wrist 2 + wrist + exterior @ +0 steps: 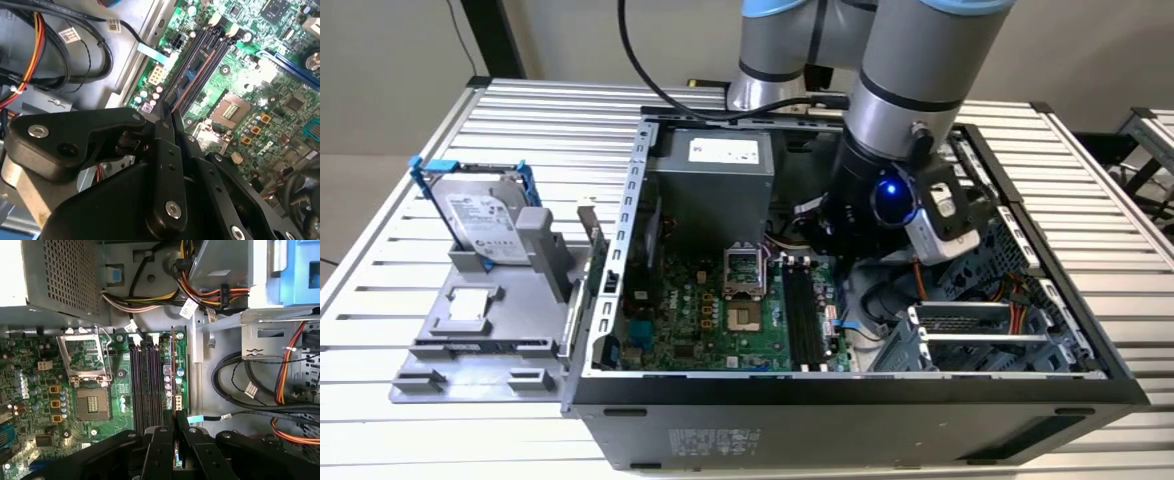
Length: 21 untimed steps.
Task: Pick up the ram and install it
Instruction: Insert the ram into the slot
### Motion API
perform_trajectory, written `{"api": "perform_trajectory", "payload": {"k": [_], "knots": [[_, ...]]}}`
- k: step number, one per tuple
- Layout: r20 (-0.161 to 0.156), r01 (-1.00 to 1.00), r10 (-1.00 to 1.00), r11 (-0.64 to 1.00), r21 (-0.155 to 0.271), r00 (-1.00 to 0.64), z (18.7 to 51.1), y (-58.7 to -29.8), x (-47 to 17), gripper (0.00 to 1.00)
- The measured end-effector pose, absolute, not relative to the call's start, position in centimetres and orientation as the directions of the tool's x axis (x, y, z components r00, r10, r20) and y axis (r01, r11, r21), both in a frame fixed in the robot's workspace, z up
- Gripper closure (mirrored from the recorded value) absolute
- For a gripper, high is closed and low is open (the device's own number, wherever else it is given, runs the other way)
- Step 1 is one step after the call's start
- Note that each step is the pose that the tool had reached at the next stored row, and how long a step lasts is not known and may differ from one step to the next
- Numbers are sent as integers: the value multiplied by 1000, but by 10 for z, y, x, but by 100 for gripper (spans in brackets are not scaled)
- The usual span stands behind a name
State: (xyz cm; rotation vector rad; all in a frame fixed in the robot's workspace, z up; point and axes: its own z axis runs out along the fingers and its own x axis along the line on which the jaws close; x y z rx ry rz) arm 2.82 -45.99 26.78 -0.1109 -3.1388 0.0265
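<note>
black tool (175, 432) grips ram (173, 370) above motherboard (75, 390) slots.

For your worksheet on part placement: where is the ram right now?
The ram stands on edge between the gripper fingers inside the computer case, over the motherboard, at the long black slots beside the processor socket.

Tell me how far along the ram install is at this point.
Pickup looks done: the tool is shut on the ram, held on edge inside the open computer case. In hand: the stick hangs over the motherboard, lined up along the long black slots, near the outermost one. Left: seating it; whether it touches a slot yet I cannot tell.
</note>
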Motion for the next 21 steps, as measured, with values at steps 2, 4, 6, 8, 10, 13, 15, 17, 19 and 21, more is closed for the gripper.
{"api": "perform_trajectory", "payload": {"k": [2, 4, 6, 8, 10, 13, 15, 17, 19, 21], "knots": [[0, 70, 70, 997, -17, -998, 264, -460, 27, 100], [0, 70, 70, 997, -17, -998, 261, -460, 26, 100], [0, 69, 69, 997, -17, -998, 257, -461, 26, 100], [0, 69, 69, 997, -17, -998, 253, -462, 25, 100], [0, 69, 69, 997, -17, -998, 250, -464, 25, 100], [0, 68, 68, 998, -17, -998, 245, -466, 25, 100], [0, 67, 67, 998, -17, -998, 242, -468, 23, 100], [0, 57, 57, 998, -17, -998, 240, -470, 22, 100], [0, 43, 43, 999, -16, -999, 238, -471, 22, 100], [1, 42, 42, 999, -17, -999, 238, -471, 22, 100]]}}
